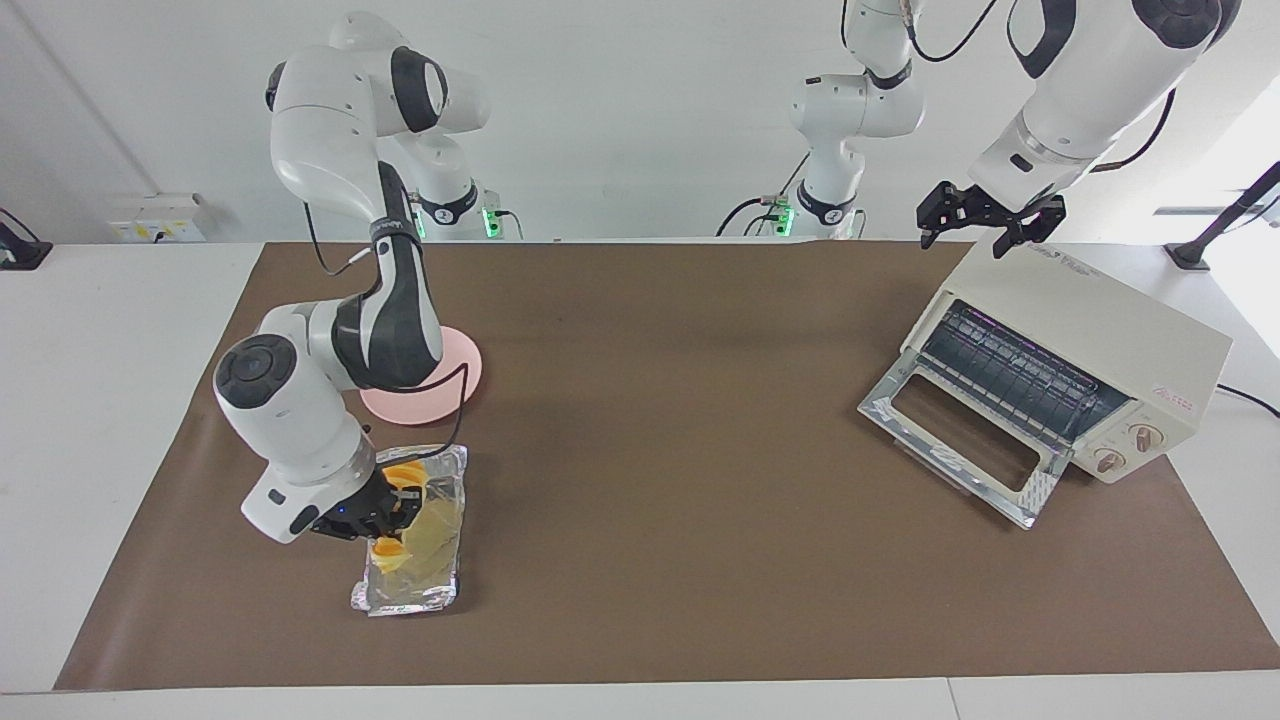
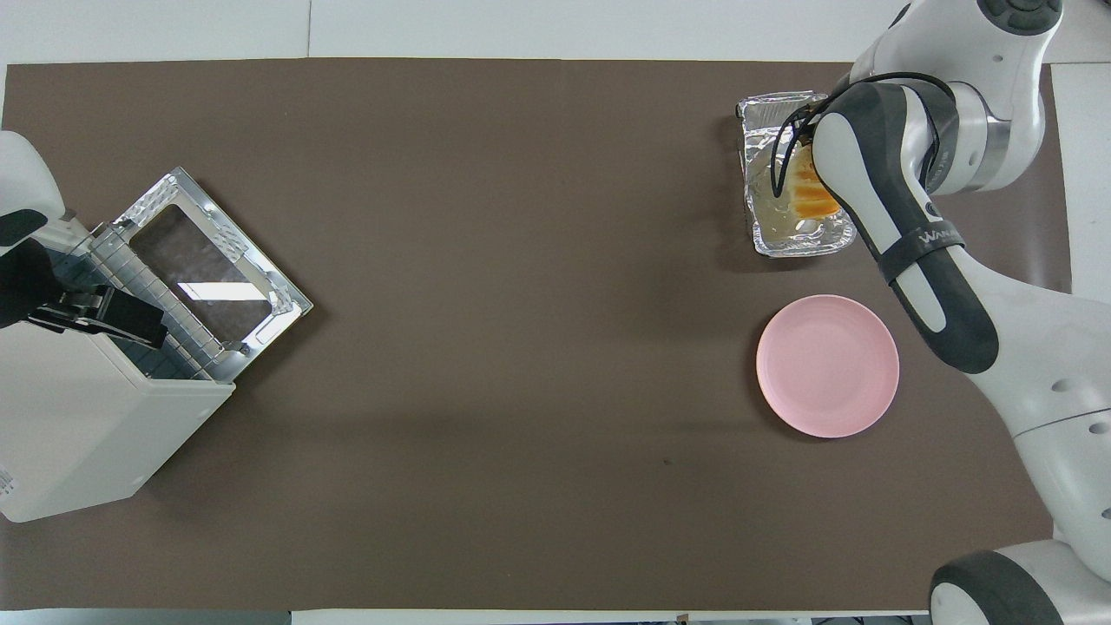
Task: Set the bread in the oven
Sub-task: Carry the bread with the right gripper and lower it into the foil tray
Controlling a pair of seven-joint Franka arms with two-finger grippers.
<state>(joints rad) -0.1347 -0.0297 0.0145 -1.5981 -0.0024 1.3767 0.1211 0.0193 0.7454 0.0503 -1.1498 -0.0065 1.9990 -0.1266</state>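
Note:
The bread point(image 1: 403, 472), a golden ridged loaf, hangs low inside the crinkled foil tray point(image 1: 442, 588) with my right gripper point(image 1: 393, 520) shut on it. I cannot tell whether the bread touches the foil. In the overhead view the right arm covers that gripper, and only part of the bread point(image 2: 811, 198) shows over the tray point(image 2: 764, 130). The cream oven point(image 1: 1085, 320) stands at the left arm's end of the table with its glass door point(image 1: 960, 440) dropped open. Over the oven's top my left gripper point(image 1: 988, 222) waits, open and holding nothing.
A round pink plate point(image 2: 827, 365) lies beside the foil tray, nearer to the robots, clear of the right arm. The brown mat point(image 1: 660, 430) covers the table between the tray and the oven point(image 2: 87, 425). The oven door point(image 2: 208, 278) juts out over the mat.

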